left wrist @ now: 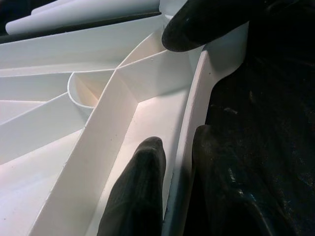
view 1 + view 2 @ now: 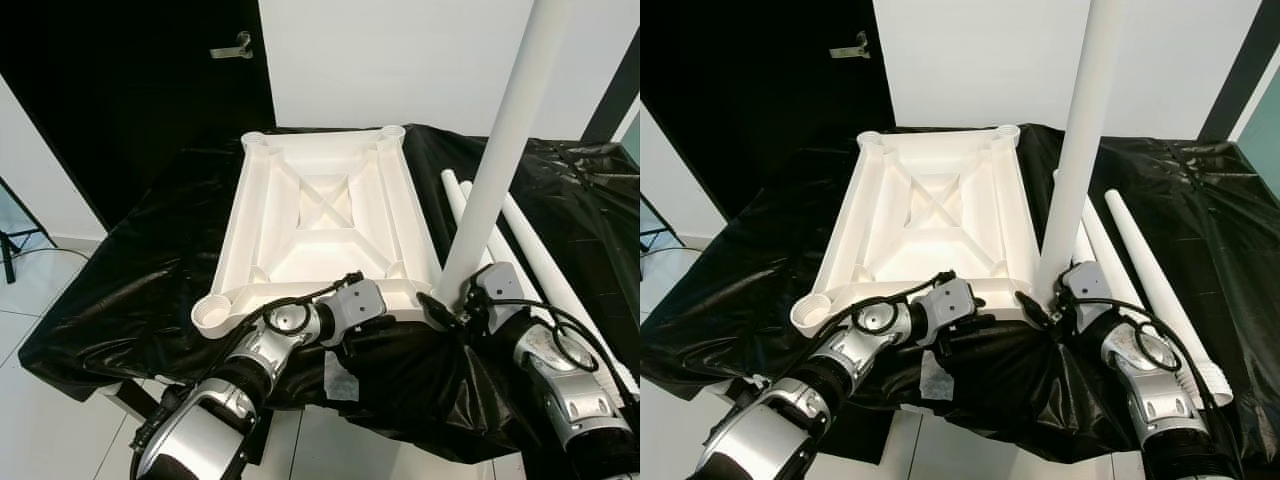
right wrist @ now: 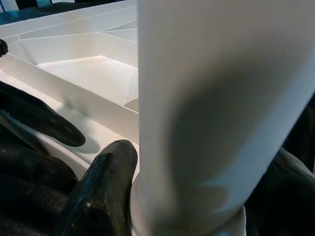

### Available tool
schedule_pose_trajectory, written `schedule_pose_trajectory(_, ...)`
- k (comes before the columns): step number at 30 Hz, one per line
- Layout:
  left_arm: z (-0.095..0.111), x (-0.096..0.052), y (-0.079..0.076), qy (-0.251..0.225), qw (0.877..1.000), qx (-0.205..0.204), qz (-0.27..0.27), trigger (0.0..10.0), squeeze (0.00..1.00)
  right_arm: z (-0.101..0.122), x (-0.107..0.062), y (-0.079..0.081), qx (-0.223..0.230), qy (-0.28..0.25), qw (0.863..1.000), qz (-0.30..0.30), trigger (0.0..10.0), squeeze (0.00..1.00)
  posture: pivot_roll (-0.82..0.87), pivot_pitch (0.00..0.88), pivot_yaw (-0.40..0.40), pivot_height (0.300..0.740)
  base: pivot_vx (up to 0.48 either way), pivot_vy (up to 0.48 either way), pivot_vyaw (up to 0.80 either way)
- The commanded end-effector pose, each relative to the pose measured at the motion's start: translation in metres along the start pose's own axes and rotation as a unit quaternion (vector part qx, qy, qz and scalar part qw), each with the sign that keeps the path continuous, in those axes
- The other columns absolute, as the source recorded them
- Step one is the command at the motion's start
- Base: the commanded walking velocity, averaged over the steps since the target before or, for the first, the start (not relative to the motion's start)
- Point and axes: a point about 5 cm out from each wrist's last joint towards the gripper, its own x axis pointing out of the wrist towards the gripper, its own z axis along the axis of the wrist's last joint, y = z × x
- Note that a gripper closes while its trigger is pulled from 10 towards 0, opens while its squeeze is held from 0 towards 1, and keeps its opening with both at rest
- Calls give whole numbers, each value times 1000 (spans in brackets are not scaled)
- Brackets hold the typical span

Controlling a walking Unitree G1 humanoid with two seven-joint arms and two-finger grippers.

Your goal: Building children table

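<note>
Ribbed white plastic tabletop (image 2: pixel 325 215) lies inverted on glossy black sheeting (image 2: pixel 130 290). Right gripper (image 3: pixel 192 196) clamps smooth upright cylindrical leg (image 2: pixel 500 150); left gripper (image 1: pixel 179 147) pinches tabletop's near rim.

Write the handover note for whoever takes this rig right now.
Right gripper: shut on the upright leg, which stands at the near right corner of the upside-down tabletop.
Left gripper: jaws pinch the tabletop's near rim, steadying it.
The tabletop lies on the black-covered table. Spare legs lie to its right; how many cannot be told.
Done: one leg placed at its corner; whether fully seated cannot be told.
Left: near left socket and both far sockets are open.
</note>
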Motion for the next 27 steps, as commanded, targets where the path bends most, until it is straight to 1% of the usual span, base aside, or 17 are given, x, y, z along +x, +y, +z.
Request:
schedule_pose_trajectory(1,-56,-8,-44,108,988,-77,-82,10000,0,-16,1,16,36,32,999,23,0,0,-20,0,7,740,0,0,0)
schedule_pose_trajectory(3,-56,-8,-44,108,988,-77,-82,10000,0,-16,1,16,36,32,999,23,0,0,-20,0,7,740,0,0,0)
schedule_pose_trajectory(4,-56,-8,-43,109,988,-75,-82,10000,0,-19,4,23,62,23,997,-38,0,0,-17,0,8,740,0,0,0)
schedule_pose_trajectory(5,-56,-9,-42,110,988,-73,-82,10000,0,-22,5,31,85,19,990,-112,0,0,-17,0,8,740,0,0,0)
schedule_pose_trajectory(7,-56,-9,-42,110,988,-73,-82,10000,0,-22,5,31,85,19,990,-112,0,0,-17,0,8,740,0,0,0)
schedule_pose_trajectory(8,-56,-9,-41,110,988,-72,-82,10000,0,-24,3,37,98,18,977,-188,0,0,-9,0,2,740,0,0,0)
schedule_pose_trajectory(9,-56,-9,-41,111,988,-70,-82,10000,0,-24,1,39,107,23,958,-265,0,0,-1,0,0,740,0,0,0)
schedule_pose_trajectory(10,-56,-9,-41,111,988,-70,-82,10000,0,-24,1,39,107,23,958,-265,0,0,-1,0,0,740,0,0,0)
schedule_pose_trajectory(11,-56,-10,-41,111,988,-71,-81,10000,0,-24,-1,39,115,27,940,-321,0,0,1,0,2,740,0,0,0)
schedule_pose_trajectory(12,-56,-10,-41,111,988,-71,-81,10000,0,-24,-1,39,115,27,940,-321,0,0,1,0,2,740,0,0,0)
schedule_pose_trajectory(13,-57,-10,-41,112,988,-71,-81,10000,0,-23,-1,37,120,30,927,-355,0,0,1,0,2,740,0,0,0)
schedule_pose_trajectory(14,-58,-11,-42,113,988,-72,-82,10000,0,-21,0,37,121,27,919,-373,0,0,-1,0,3,740,0,0,0)
schedule_pose_trajectory(21,-60,-12,-45,116,987,-73,-86,10000,0,-18,3,34,116,24,915,-385,0,0,-4,0,3,740,0,0,0)
schedule_pose_trajectory(22,-59,-11,-44,114,987,-73,-85,10000,0,-15,8,36,104,21,926,-361,2902,0,-4,0,0,740,0,0,0)
schedule_pose_trajectory(24,-58,-10,-44,114,987,-73,-85,10000,0,-14,9,37,99,20,931,-351,2902,0,-4,0,0,740,0,0,0)
schedule_pose_trajectory(25,-58,-10,-44,113,987,-73,-84,10000,0,-12,12,38,98,18,936,-338,10000,0,-6,0,0,740,0,0,0)
schedule_pose_trajectory(27,-58,-10,-44,112,987,-73,-84,10000,0,-12,13,39,97,18,939,-330,10000,0,-7,0,-1,740,0,0,0)
